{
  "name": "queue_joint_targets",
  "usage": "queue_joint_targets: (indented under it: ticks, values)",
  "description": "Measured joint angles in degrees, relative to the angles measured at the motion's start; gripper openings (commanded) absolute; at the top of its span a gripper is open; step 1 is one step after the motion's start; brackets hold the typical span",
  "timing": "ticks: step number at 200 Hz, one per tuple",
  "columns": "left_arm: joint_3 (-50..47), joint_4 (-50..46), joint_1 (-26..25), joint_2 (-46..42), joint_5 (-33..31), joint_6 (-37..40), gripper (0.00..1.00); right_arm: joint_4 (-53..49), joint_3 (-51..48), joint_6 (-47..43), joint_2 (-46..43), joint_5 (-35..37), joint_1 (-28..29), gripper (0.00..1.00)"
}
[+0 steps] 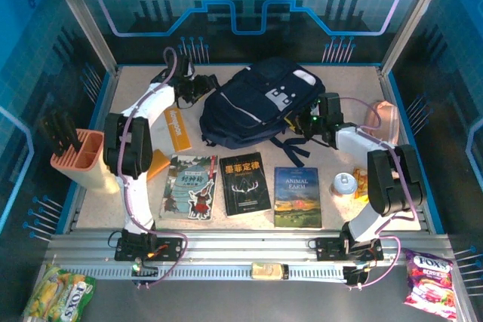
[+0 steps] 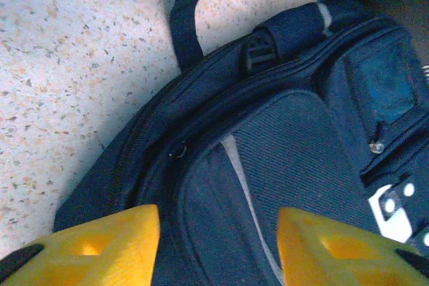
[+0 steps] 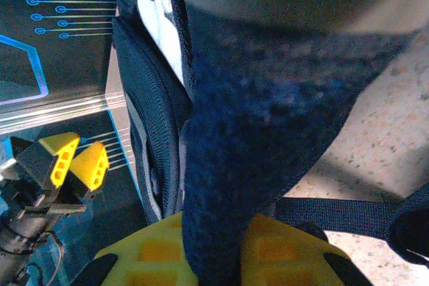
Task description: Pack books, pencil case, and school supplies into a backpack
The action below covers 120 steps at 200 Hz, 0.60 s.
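Tabletop (image 1: 351, 84), both arms (image 1: 139, 115) beside backpack (image 1: 253, 103)

A navy backpack (image 1: 260, 103) is seen at upper centre of the bench (image 1: 355, 84), flanked by the left pincer (image 1: 204, 86) and right pincer (image 1: 303, 121), with three books (image 1: 244, 184) laid in a row below.

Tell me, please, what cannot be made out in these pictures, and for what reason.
- Top external: pencil case, partly behind the right arm.
- Top external: small objects by the right arm, too small to name.
- Right wrist: right pincer tips, covered by blurred backpack fabric.
- Left wrist: much of the backpack, cut off by the frame edges.
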Motion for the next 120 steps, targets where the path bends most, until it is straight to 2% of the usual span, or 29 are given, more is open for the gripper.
queue_joint_targets:
  ticks: [38,67,92,120]
  values:
    - [-9.4,-1.1,-3.1,-12.9,-1.0,8.8,0.69,-1.1,1.7,1.2,0.7,1.7,1.8,0.14]
    - [-11.9,-1.7,-12.8,-20.5,-2.1,22.6,0.73,-2.3,4.0,1.1,2.0,2.1,2.2,0.14]
    - [-11.9,-2.3,-19.5,-20.8,-2.3,32.7,0.71,-3.1,5.4,0.7,2.7,2.3,2.5,0.14]
    - [-8.1,-6.5,-21.2,-16.0,-2.6,41.7,0.66,-3.3,5.7,0.4,2.7,2.2,2.6,0.14]
